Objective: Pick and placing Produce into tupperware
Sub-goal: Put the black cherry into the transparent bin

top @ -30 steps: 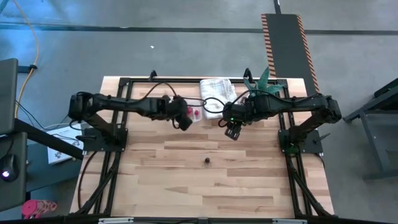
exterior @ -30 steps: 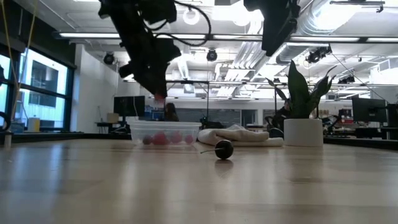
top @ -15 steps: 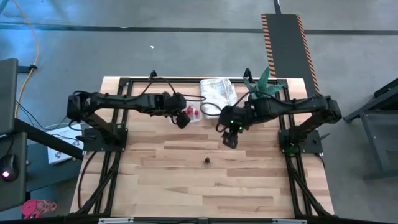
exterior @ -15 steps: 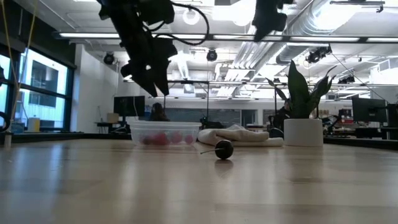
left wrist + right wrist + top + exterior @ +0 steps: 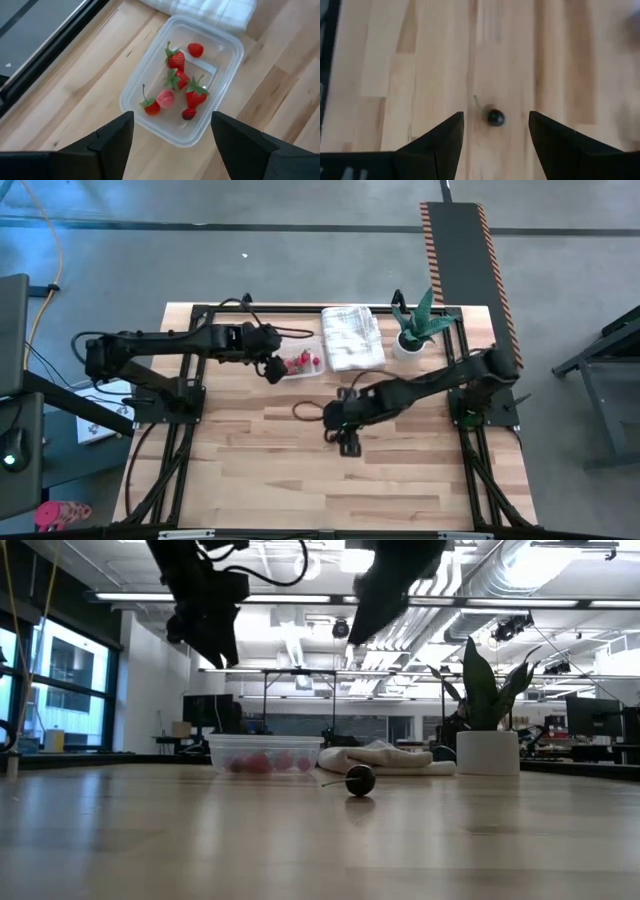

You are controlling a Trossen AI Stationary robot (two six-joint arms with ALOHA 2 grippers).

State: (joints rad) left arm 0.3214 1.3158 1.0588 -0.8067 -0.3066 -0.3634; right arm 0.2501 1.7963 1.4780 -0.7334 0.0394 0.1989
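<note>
The clear tupperware (image 5: 182,80) stands on its base at the table's far middle (image 5: 302,363), with several red pieces and one pink piece of produce (image 5: 177,85) inside. My left gripper (image 5: 172,117) hangs open above the tub's left end (image 5: 270,368), nothing between its fingers. One dark cherry with a stem (image 5: 495,118) lies on the bare wood near the table's middle (image 5: 360,780). My right gripper (image 5: 496,115) moves open high above it (image 5: 346,442), fingers pointing down. In the high view that gripper hides the cherry.
A folded white cloth (image 5: 350,335) lies right of the tub at the far edge. A potted green plant (image 5: 415,325) stands right of the cloth. Black frame rails (image 5: 190,395) run along both table sides. Bare wood stretches toward the near edge.
My left gripper has opened over the tub, letting go of a pinkish piece, then risen and drawn back toward the table's left edge. My right gripper has swung toward the near edge and leftward, still moving fast as it comes over the dark cherry, open throughout. The cherry has stayed put.
</note>
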